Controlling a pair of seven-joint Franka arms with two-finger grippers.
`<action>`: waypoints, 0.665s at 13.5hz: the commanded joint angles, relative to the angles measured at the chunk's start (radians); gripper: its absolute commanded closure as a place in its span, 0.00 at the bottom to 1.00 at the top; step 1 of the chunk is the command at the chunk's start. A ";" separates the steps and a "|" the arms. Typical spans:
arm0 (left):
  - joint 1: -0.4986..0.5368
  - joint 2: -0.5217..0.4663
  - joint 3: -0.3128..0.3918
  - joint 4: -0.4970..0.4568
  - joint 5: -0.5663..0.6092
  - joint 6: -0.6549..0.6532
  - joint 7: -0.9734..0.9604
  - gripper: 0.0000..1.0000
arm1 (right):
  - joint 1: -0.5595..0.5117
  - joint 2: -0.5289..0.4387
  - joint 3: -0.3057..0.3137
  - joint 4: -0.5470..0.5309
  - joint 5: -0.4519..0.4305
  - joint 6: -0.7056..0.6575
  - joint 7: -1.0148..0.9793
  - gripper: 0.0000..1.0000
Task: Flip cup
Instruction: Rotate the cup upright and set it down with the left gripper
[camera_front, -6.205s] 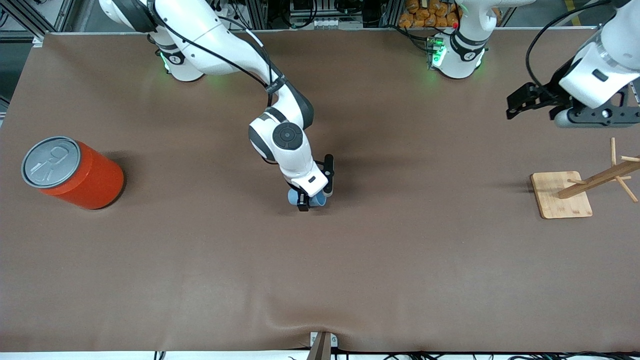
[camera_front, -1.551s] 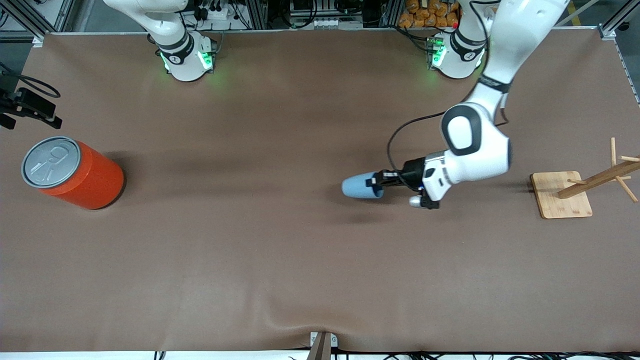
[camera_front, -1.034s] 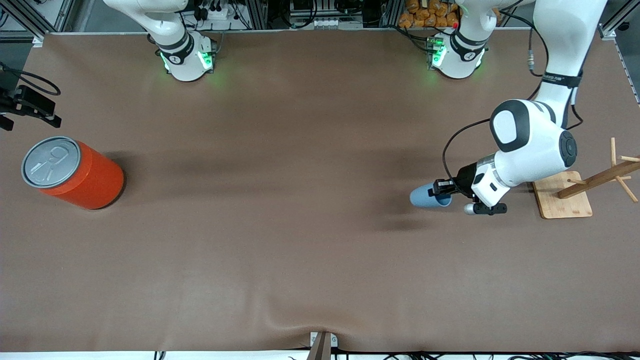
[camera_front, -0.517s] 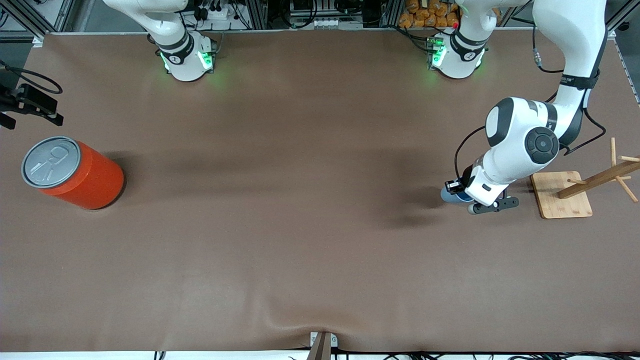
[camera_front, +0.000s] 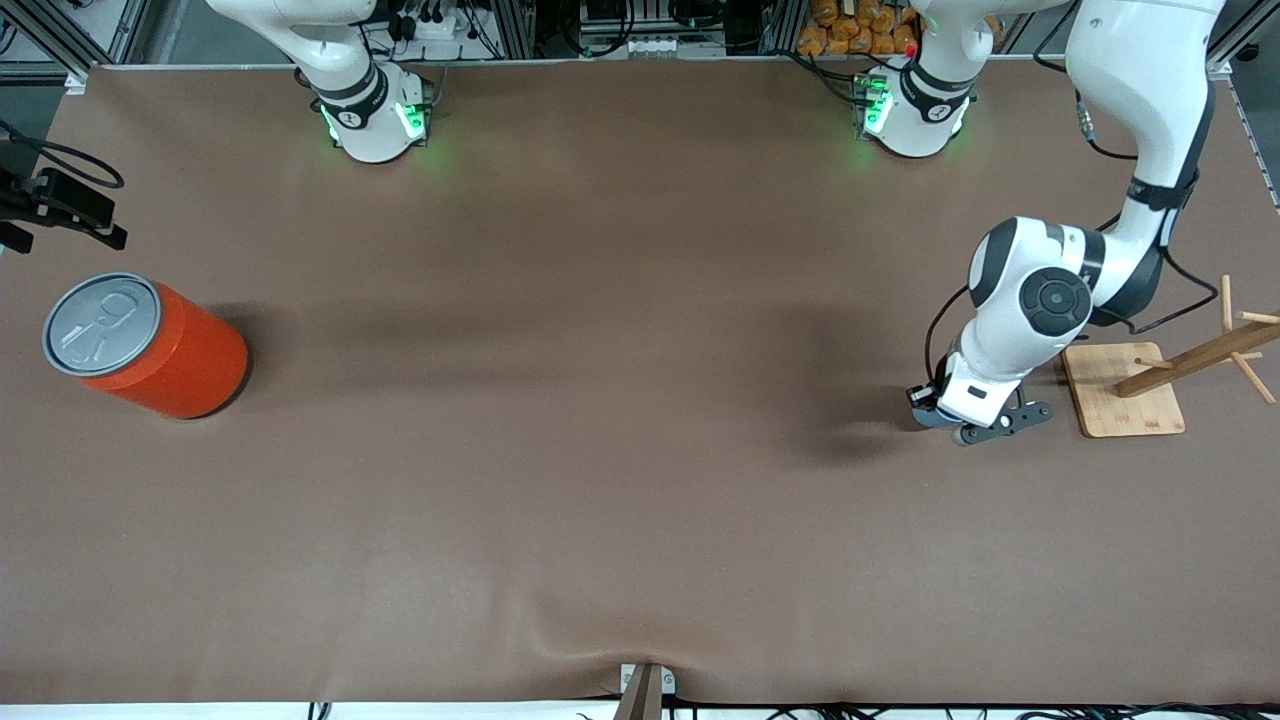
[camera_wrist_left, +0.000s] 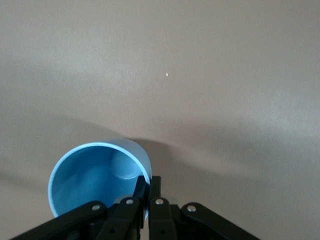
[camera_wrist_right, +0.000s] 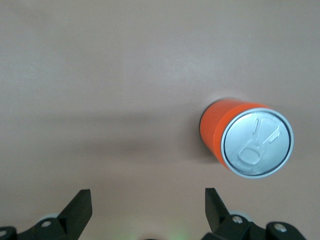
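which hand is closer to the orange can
Right. The right hand hangs open above the table by the orange can, at the right arm's end. The left hand is at the left arm's end, shut on the cup.

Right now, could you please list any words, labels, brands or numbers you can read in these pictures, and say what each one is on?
None can be read.
The orange can: its grey lid carries only a pull-tab shape, no lettering.
The blue cup, pinched at its rim by the left tool: plain.
The wooden rack: unmarked.

The cup (camera_wrist_left: 92, 175) is looking light blue. The can (camera_front: 165, 350) is showing orange with a grey lid.
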 joint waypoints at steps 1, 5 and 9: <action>0.012 0.029 -0.006 -0.001 0.049 0.047 -0.093 1.00 | 0.006 -0.020 -0.003 -0.007 -0.002 -0.019 0.050 0.00; 0.012 -0.036 -0.015 0.018 0.049 -0.059 -0.127 0.00 | 0.003 -0.020 0.000 -0.004 -0.002 -0.025 0.119 0.00; 0.006 -0.150 -0.023 0.054 0.039 -0.144 -0.116 0.00 | 0.009 -0.017 0.001 0.013 0.010 -0.023 0.103 0.00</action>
